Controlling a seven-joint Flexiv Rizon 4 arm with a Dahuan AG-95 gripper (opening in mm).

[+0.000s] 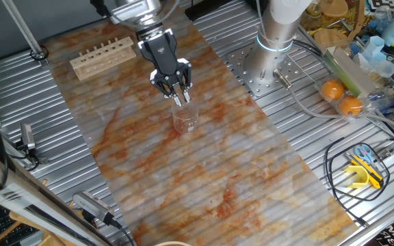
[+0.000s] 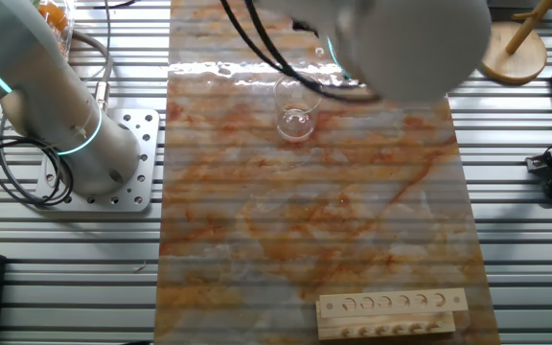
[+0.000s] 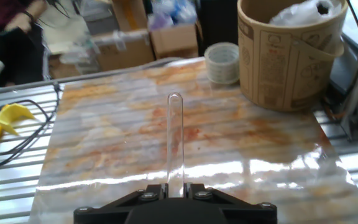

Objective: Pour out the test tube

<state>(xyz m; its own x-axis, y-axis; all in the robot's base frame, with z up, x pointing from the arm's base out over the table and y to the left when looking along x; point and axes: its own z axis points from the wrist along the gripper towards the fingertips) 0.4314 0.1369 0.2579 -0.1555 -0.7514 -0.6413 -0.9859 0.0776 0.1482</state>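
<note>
This is a robotics lab bench. The arm's base (image 1: 269, 58) is bolted to a slatted aluminium table (image 1: 299, 130) laid with a marble-patterned mat (image 1: 204, 164), and loose cables (image 1: 340, 164) run beside it. A wooden test-tube rack (image 1: 102, 57) and a glass beaker (image 2: 294, 107) stand on the mat, while cardboard boxes (image 3: 174, 38) and clutter crowd the edges.

There is 1 test tube (image 3: 174, 140), 1 gripper (image 1: 179, 98) w/ 2 fingers, and 1 clear beaker (image 1: 185, 117) on the mat. 1 wooden rack (image 2: 392, 313) lies at the mat edge; its top row shows approx. 7 holes. Off to the side are 2 oranges (image 1: 341, 96), 1 roll of tape (image 3: 222, 62) and 1 big paper tub (image 3: 289, 53).
</note>
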